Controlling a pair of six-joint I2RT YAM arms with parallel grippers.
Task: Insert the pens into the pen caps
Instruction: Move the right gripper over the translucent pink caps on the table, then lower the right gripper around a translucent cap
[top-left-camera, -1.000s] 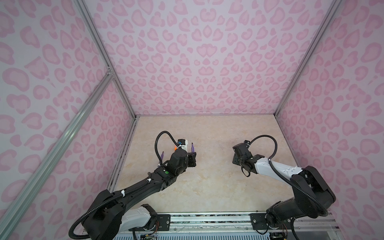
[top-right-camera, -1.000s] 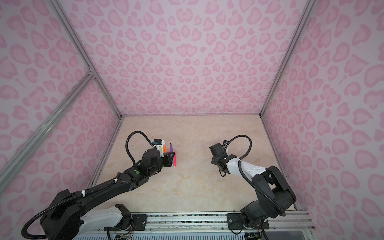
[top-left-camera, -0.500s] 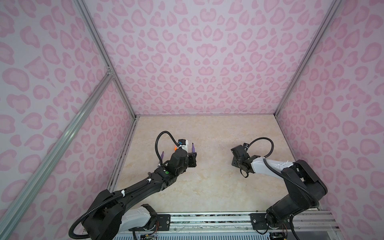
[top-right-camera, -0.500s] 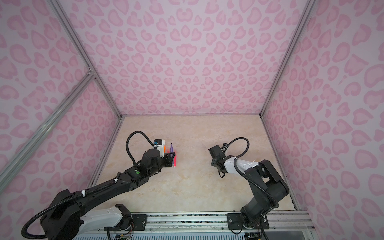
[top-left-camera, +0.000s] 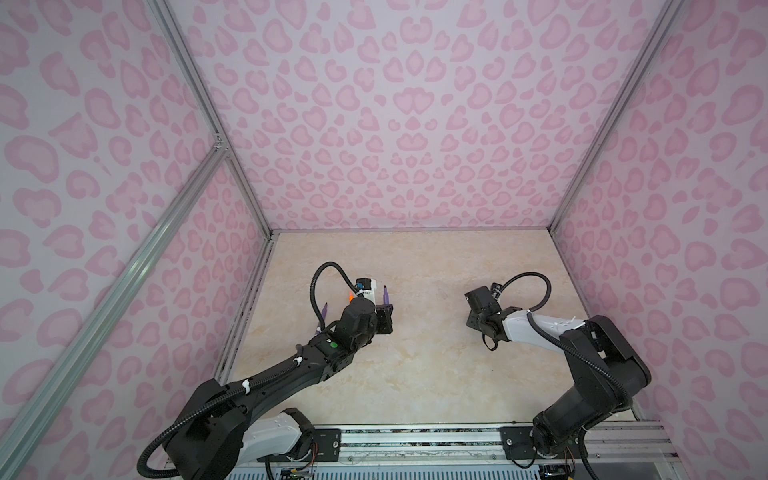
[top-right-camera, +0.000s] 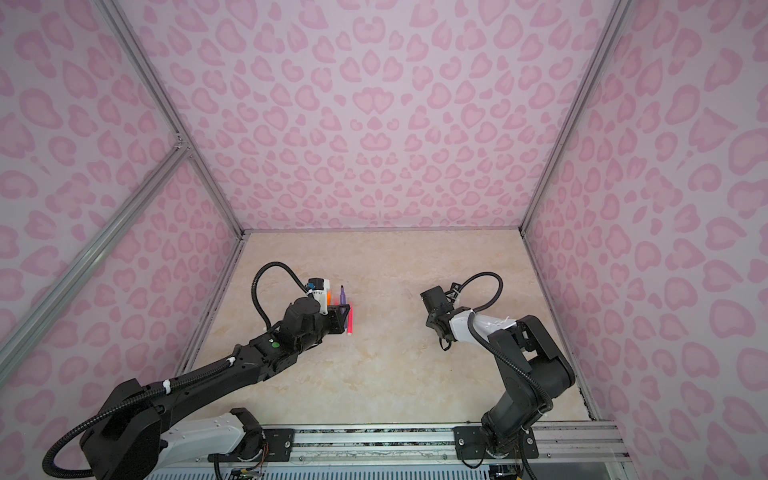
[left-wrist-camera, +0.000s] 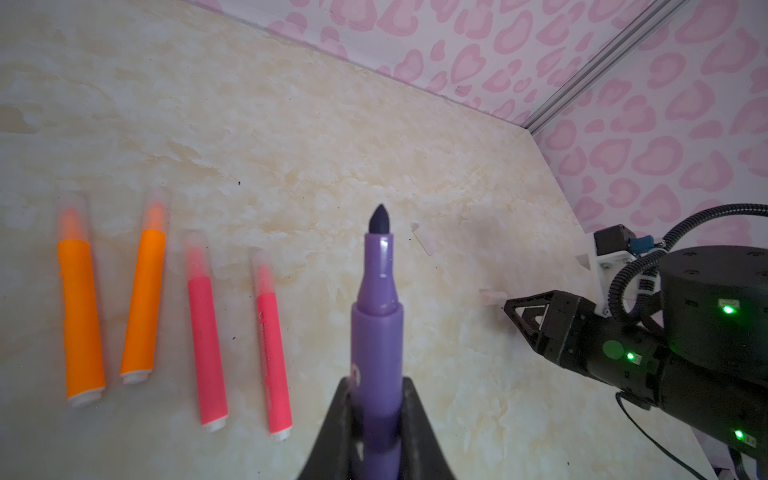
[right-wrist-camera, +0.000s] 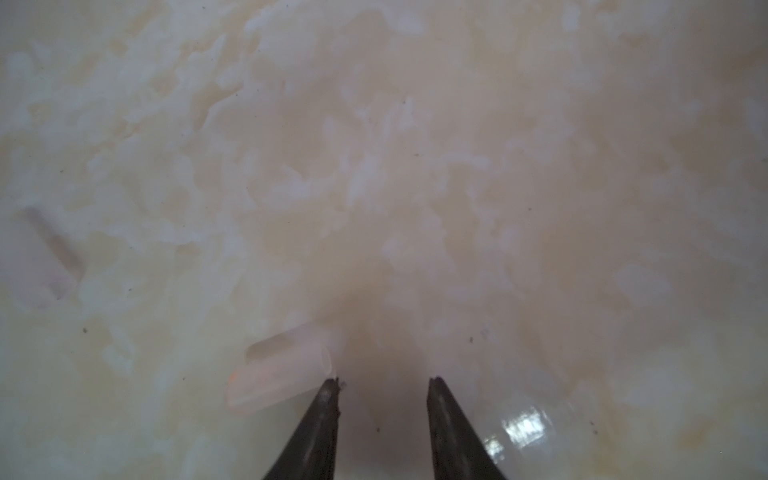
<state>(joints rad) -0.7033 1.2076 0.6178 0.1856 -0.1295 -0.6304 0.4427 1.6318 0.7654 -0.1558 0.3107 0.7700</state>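
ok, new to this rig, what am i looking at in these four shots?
Two robot arms are mounted on a rail at the table edge. Two pictures come from one overhead camera pair, and the other two from a camera on each wrist. The left fingers clamp a purple pen with its tip bare. Two orange pens and two pink pens lie on the table, seemingly capped. The right fingers are open and empty, low beside a loose clear cap. A second cap lies nearby.
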